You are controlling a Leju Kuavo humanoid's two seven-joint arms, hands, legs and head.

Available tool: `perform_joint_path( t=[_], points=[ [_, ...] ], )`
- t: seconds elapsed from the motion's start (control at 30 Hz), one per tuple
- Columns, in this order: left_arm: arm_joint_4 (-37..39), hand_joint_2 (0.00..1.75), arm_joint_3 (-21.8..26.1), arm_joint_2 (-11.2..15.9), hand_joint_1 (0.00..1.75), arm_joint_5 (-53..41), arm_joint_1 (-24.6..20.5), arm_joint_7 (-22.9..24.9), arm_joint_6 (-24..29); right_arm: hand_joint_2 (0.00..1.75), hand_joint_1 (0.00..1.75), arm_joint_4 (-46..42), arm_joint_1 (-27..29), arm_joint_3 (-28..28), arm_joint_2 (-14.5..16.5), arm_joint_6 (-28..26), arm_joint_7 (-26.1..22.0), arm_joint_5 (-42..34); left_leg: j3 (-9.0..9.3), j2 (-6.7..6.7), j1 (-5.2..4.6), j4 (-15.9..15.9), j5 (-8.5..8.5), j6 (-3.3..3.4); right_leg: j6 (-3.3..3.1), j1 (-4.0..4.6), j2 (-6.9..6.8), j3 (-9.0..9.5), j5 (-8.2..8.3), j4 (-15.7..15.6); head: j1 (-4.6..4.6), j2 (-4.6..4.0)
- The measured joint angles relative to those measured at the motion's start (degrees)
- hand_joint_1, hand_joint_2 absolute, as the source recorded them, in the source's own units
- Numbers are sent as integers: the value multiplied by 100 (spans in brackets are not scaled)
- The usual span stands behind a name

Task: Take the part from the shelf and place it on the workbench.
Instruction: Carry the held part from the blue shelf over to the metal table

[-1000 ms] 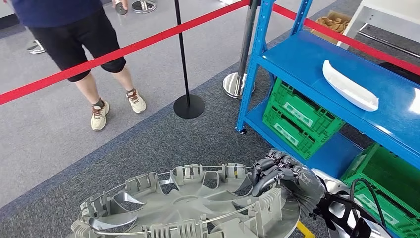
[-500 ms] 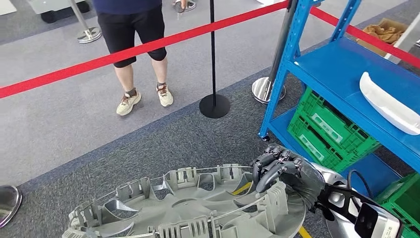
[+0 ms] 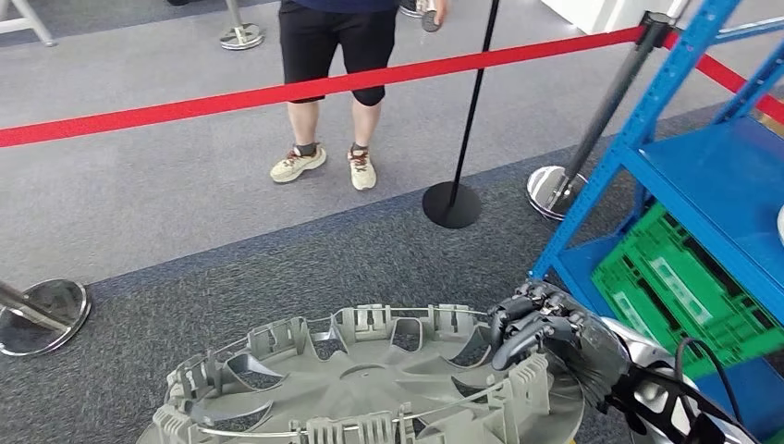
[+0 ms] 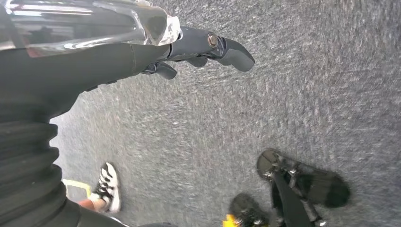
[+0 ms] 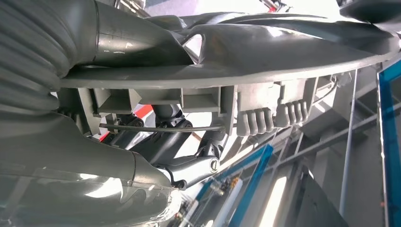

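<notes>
Head view: the right hand point(image 3: 545, 328) grips the rim of the part point(image 3: 370, 384), a grey wheel cover carried ribbed side up above the carpet point(image 3: 231, 277), clear of the shelf point(image 3: 712, 176). Dark fingers point(image 3: 518, 319) curl over the rim's clips. Green crates point(image 3: 684, 287) sit on the shelf's lower level. A red rope point(image 3: 305, 88) on posts point(image 3: 462, 120) crosses ahead; a person point(image 3: 337, 55) stands beyond it. Right wrist view: fingers point(image 5: 189, 168) hook around the part's wire ring point(image 5: 161, 128). Left wrist view: the left hand point(image 4: 189, 47) hangs over carpet, empty, fingers loosely apart.
</notes>
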Motion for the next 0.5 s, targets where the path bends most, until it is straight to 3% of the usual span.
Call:
perform_joint_path(
  t=[0.07,0.1,0.17,0.23,0.3,0.33,0.37,0.4,0.43,0.5],
  points=[
    [1,175,0,-34,0,-7,-7,-40,-8,175,175,-69,140,-6,-61,-67,1,38,8,-169,-2,5,-10,12,6,6,78,-362,-161,612,16,0],
    [2,175,-1,-52,0,-25,-7,-68,-21,175,175,-97,195,-5,-95,-89,1,42,16,-257,-1,9,-14,11,0,7,87,-402,-71,609,16,0],
    [6,175,-2,-79,0,-61,-5,-141,-45,175,175,-152,265,-4,-168,-116,2,26,40,-434,11,28,-31,-14,-16,-6,172,-152,365,-59,17,0],
    [8,175,-2,-90,0,-56,-8,-230,-57,175,175,-201,305,-2,-225,-127,5,8,28,-589,13,70,-60,-66,-13,-24,402,148,663,-762,17,0],
    [8,175,0,-86,0,-32,-5,-310,-78,175,175,-232,354,4,-254,-135,9,-2,-11,-703,16,84,-63,-122,-35,-11,500,232,694,-948,11,0],
    [8,175,2,-84,0,-25,1,-338,-90,175,175,-244,375,7,-261,-139,10,-4,-35,-754,26,78,-55,-145,-66,-2,437,242,705,-955,7,0],
    [9,175,3,-85,0,-21,8,-357,-99,175,175,-252,386,10,-263,-143,10,-4,-50,-753,32,83,-56,-167,-95,1,376,252,712,-961,6,0],
    [13,175,4,-87,0,-20,12,-372,-104,175,175,-262,394,11,-264,-149,10,-5,-90,-650,28,148,-98,-188,-130,0,307,263,714,-967,-8,0],
    [16,175,5,-88,0,-20,10,-381,-106,175,175,-274,402,11,-265,-154,10,-4,-180,-482,21,315,-196,-207,-163,-3,230,273,714,-975,-23,0],
    [24,175,5,-92,0,-27,-2,-388,-102,175,175,-291,422,11,-265,-162,11,-6,-526,-88,12,997,-534,-240,-211,21,73,279,700,-979,-56,0]
  ],
)
